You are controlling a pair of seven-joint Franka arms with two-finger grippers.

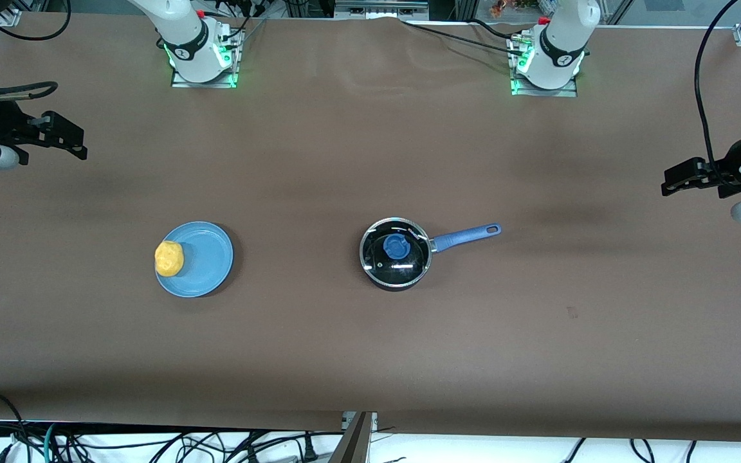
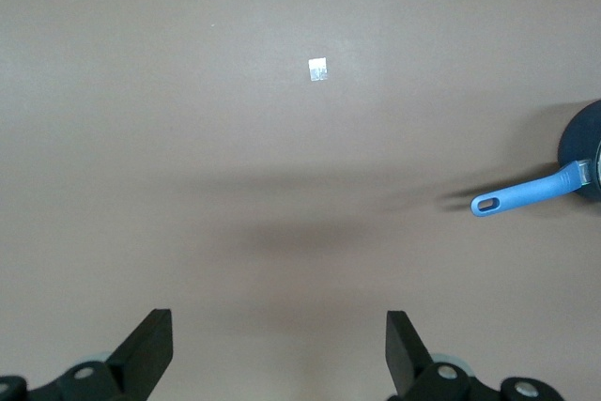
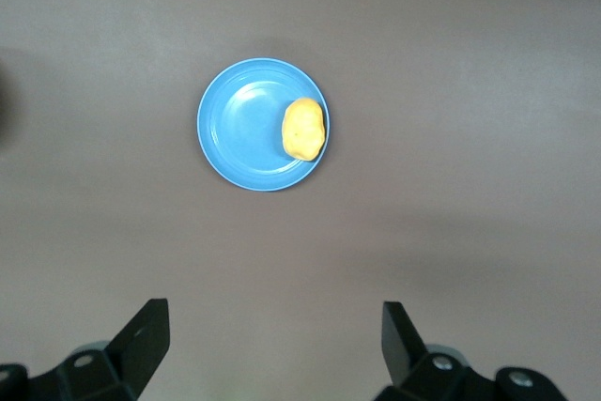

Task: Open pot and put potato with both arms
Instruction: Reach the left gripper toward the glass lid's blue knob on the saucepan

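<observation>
The black pot (image 1: 395, 251) stands mid-table with its glass lid and blue knob (image 1: 397, 246) on. Its blue handle (image 1: 467, 236) points toward the left arm's end. The handle (image 2: 526, 194) and a bit of the pot (image 2: 584, 149) show in the left wrist view. The yellow-orange potato (image 1: 169, 258) lies on the rim of a light-blue plate (image 1: 206, 257) toward the right arm's end; the potato (image 3: 303, 129) and plate (image 3: 246, 129) show in the right wrist view. My left gripper (image 1: 666, 181) (image 2: 277, 345) is open and empty over the table's left-arm end. My right gripper (image 1: 81, 143) (image 3: 272, 340) is open and empty over the right-arm end.
The two arm bases (image 1: 202, 51) (image 1: 547, 61) stand at the table's edge farthest from the front camera. A small white square mark (image 2: 318, 69) lies on the brown table. Cables hang along the table's near edge (image 1: 152, 444).
</observation>
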